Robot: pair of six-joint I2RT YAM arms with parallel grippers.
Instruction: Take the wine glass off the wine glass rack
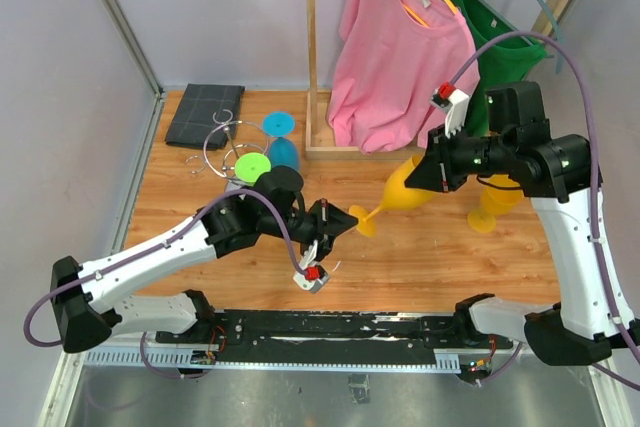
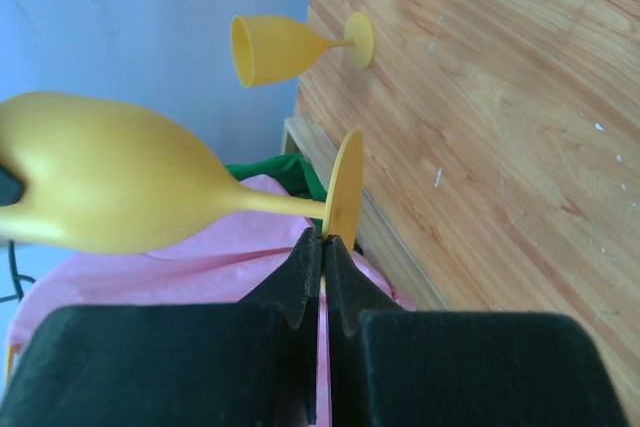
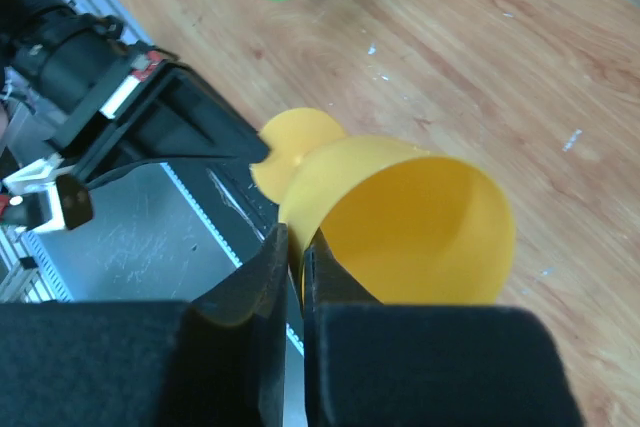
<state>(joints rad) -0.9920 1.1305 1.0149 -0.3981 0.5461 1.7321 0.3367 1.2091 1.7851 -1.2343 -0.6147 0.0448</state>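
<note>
Yellow wine glass (image 1: 405, 185) is being held tilted above the counter (image 1: 450, 259), clear of the chrome wine glass rack (image 1: 217, 137), foot pinched by left fingers (image 2: 290, 292), bowl rim by right fingers (image 3: 250, 287), likely for handover.

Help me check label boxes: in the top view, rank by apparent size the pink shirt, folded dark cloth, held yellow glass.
Largest: pink shirt.
Then folded dark cloth.
Smallest: held yellow glass, but raised nearer the camera, so its rank against the cloth is unsure.

We look down from above and behind on the whole table (image 1: 450, 247). Both wrist views sit close, sharing the tilted yellow wine glass (image 2: 120, 187).
</note>
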